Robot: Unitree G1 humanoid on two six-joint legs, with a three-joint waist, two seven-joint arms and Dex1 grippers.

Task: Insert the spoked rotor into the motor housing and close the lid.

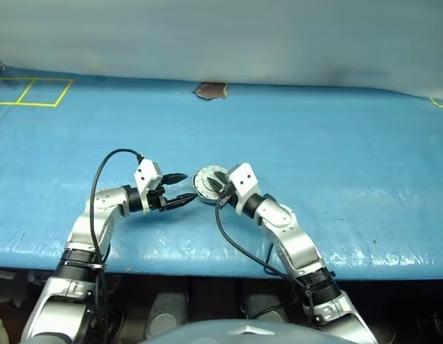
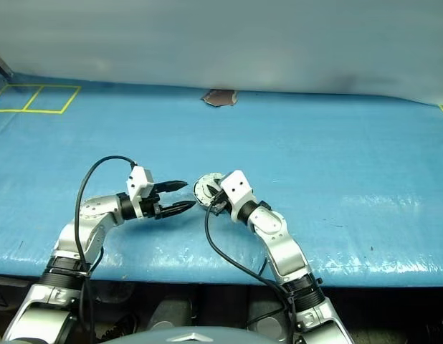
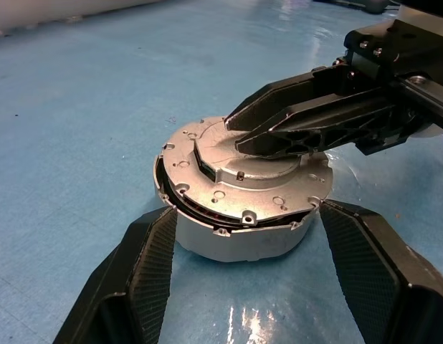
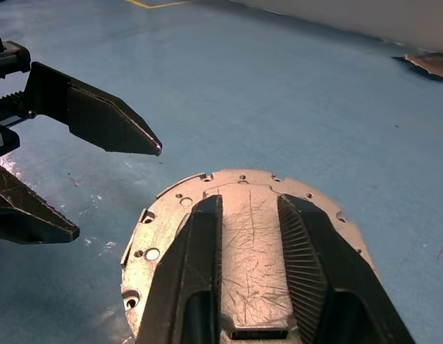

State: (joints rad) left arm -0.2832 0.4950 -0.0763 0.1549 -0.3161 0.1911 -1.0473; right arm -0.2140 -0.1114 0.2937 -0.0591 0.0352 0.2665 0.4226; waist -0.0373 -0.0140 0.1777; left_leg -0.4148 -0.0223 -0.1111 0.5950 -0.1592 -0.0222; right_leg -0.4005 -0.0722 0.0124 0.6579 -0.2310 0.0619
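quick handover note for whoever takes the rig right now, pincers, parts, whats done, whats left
Left pincer: open, empty, beside the motor housing, one finger on each side of it in the left wrist view, not touching.
Right pincer: fingers part open, lying on top of the lid, gripping nothing.
Parts: the housing sits on the blue table between the two pincers. The lid is down over it, but a dark gap shows along one edge, so it is not fully seated. The spoked rotor is presumably inside.
Done: lid folded over.
Left: press the lid flush, then pull both arms clear.
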